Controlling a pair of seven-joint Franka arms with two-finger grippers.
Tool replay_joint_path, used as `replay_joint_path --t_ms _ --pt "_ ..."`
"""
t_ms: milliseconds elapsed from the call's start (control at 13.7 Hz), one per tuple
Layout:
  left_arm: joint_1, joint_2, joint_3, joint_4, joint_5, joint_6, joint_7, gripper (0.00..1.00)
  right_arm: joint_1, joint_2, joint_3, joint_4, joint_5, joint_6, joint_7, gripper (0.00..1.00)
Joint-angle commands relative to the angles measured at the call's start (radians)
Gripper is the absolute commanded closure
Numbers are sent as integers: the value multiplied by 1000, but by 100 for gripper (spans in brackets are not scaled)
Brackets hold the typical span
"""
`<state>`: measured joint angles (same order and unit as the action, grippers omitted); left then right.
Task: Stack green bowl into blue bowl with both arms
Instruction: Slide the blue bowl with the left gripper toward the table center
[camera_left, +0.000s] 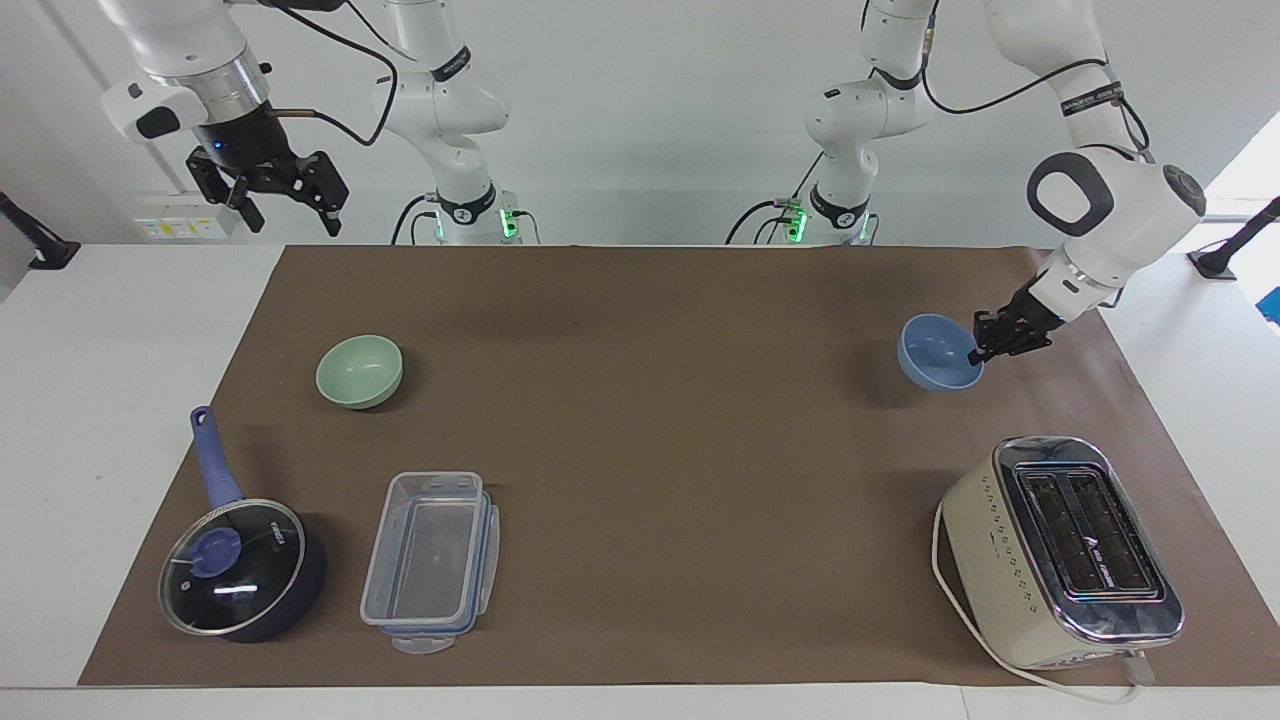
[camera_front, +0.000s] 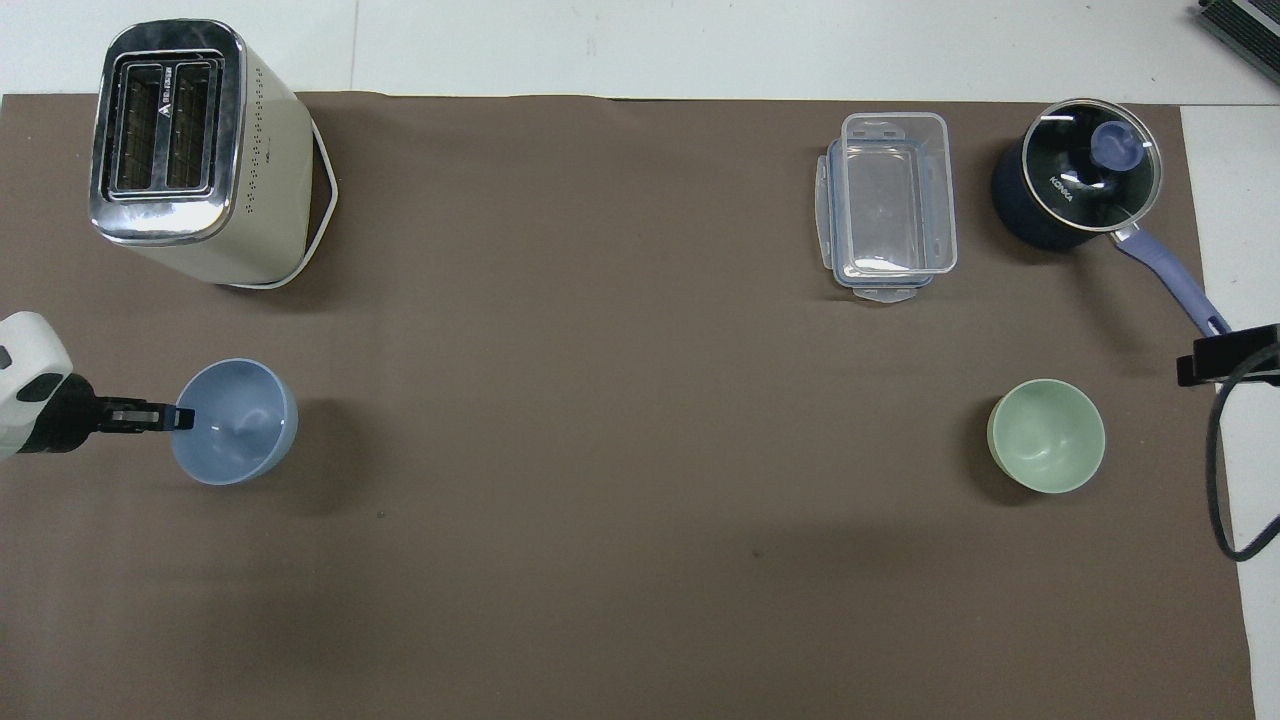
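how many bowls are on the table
2. The green bowl sits on the mat toward the right arm's end, nearer the robots than the saucepan. The blue bowl is at the left arm's end, its rim gripped by the left pincer, lifted.

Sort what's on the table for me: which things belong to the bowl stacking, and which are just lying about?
In the job:
- blue bowl, gripped at its rim by the left pincer
- green bowl
- right pincer, waiting open

Lying about:
- toaster
- lidded saucepan
- clear plastic container

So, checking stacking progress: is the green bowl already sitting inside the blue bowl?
No, the green bowl sits alone on the mat, while the left gripper grips the blue bowl.
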<state>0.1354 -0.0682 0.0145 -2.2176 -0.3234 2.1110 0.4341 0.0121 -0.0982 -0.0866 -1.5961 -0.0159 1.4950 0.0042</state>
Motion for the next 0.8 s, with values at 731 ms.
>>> replay_joint_path --t_ms 731 --pt "-805 132 5 -14 6 305 -880 100 -8 -26 5 -35 -7 11 5 0"
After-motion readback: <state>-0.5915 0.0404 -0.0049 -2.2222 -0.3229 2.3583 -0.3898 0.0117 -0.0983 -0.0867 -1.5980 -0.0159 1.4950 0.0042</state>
